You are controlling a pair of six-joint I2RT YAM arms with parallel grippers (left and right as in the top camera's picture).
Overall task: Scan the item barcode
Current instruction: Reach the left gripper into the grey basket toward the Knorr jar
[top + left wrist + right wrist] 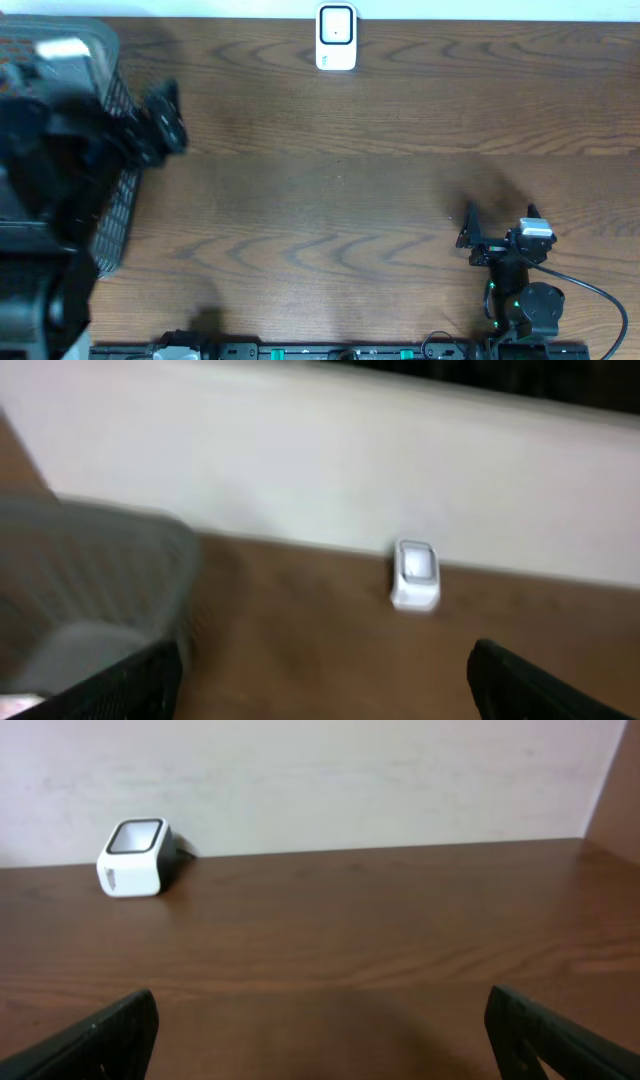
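Pictured: a white barcode scanner (336, 37) at the far edge of a wooden table (340, 200), close against the pale wall (320, 770). Far to the scanner's left, a dark plastic basket (118, 215) with a pale item (62, 48) lying inside, too blurred to identify. Over the basket's scanner-side rim, the left gripper (162, 120), smeared by blur, spread wide and grasping nothing. From its wrist camera, dark fingertips (110, 685) in the two bottom corners, the scanner ahead between them, the basket off to the scanner's left. Well toward the near edge and to the scanner's right, the right gripper (498, 225), likewise splayed fully apart and empty-handed, low over the wood and pointed toward the scanner's wall. From that wrist, the scanner up and to the left, brown tabletop showing between the fingers (560, 1035).
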